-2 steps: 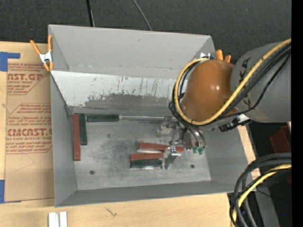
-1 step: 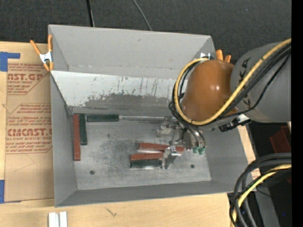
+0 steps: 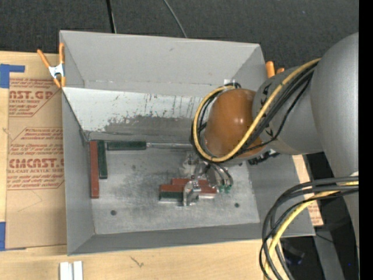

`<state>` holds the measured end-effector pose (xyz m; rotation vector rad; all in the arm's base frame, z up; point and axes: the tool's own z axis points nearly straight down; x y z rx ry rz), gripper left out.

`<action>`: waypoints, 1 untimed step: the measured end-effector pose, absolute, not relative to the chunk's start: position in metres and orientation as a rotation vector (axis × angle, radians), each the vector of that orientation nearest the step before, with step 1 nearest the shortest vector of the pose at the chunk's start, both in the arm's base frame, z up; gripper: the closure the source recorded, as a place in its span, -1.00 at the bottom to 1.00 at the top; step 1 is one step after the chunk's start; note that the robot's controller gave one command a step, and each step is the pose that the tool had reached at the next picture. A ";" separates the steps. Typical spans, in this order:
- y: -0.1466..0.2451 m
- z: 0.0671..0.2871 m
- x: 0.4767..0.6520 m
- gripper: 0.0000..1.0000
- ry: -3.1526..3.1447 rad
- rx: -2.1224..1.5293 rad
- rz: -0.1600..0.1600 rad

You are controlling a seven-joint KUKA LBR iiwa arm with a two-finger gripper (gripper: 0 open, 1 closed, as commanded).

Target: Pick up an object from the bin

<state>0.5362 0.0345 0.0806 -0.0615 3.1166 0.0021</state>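
Observation:
My gripper (image 3: 193, 190) is low in the bin, right of the middle of the floor, under the arm's orange cover. It stands right over a small red-brown flat block (image 3: 173, 186) that sticks out to its left. A short dark green block (image 3: 169, 198) lies against the front side of that red-brown block. The gripper's body hides where these pieces end on the right. A small green bit (image 3: 225, 185) shows at the gripper's right side.
Along the bin's left wall lie a long red-brown bar (image 3: 94, 171) and a shorter dark green bar (image 3: 102, 161), side by side. Another dark green bar (image 3: 125, 146) rests at the foot of the back wall. The arm fills the bin's right side.

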 end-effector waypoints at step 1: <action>0.035 0.081 0.536 1.00 3.117 -0.061 0.002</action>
